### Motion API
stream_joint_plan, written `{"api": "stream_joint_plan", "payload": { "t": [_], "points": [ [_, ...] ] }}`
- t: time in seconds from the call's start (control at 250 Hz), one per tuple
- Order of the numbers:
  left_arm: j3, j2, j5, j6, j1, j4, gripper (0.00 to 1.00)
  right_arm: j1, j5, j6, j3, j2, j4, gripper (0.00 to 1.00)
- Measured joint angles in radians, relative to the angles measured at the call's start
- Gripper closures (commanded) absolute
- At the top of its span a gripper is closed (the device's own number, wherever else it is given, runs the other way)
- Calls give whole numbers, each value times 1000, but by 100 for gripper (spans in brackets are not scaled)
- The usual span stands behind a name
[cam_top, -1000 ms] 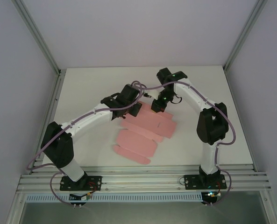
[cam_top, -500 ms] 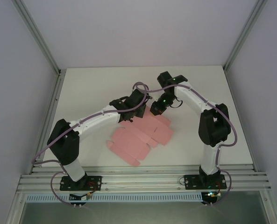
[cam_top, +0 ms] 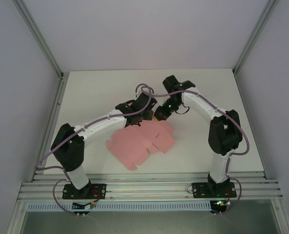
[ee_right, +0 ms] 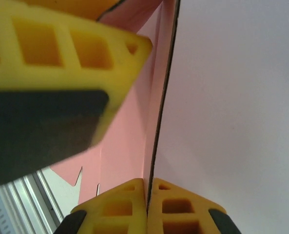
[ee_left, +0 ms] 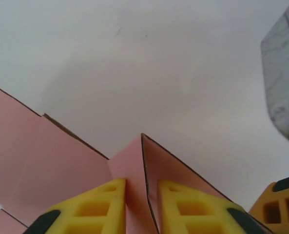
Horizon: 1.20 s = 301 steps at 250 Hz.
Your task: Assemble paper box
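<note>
Pink thin-card die-cut paper box [cam_top: 139, 141] noted mostly flat; folding largely left. One edge is pinched by right gripper [ee_right: 147, 187]; left gripper [ee_left: 142, 187] narrowly parted around card, grip undetermined.

Enclosure, one: flat white table top [cam_top: 86, 92], matt, unmarked; plain pale lilac-grey panels as back wall [cam_top: 144, 29], left wall [cam_top: 12, 97] and right wall [cam_top: 278, 97]; aluminium profile uprights at the back left corner [cam_top: 39, 39] and back right corner [cam_top: 254, 36]; slotted aluminium rails [cam_top: 149, 187] along the near edge; perforated strip [cam_top: 134, 207] just below them; lighting even and diffuse, shadows soft
</note>
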Motion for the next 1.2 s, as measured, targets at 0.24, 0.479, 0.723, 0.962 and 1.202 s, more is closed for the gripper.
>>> {"api": "stream_joint_plan", "payload": {
  "t": [0.24, 0.479, 0.723, 0.962, 1.202],
  "points": [
    [-20, -72, 5, 65, -5, -5, 31, -14, -9, -46, -6, -21, 21, 100],
    [-208, -421, 66, 113, 81, 6, 0, -55, -42, -142, -12, -63, 45, 100],
    [-349, -635, 140, 82, 404, -7, 0, -72, -77, -239, -23, -66, 35, 100],
    [-499, -555, 322, 64, 555, 16, 3, -90, -148, -289, -26, -66, 31, 100],
    [-581, -550, 472, 105, 559, 88, 8, -117, -214, -297, -32, -86, 28, 100]
  ]
}}
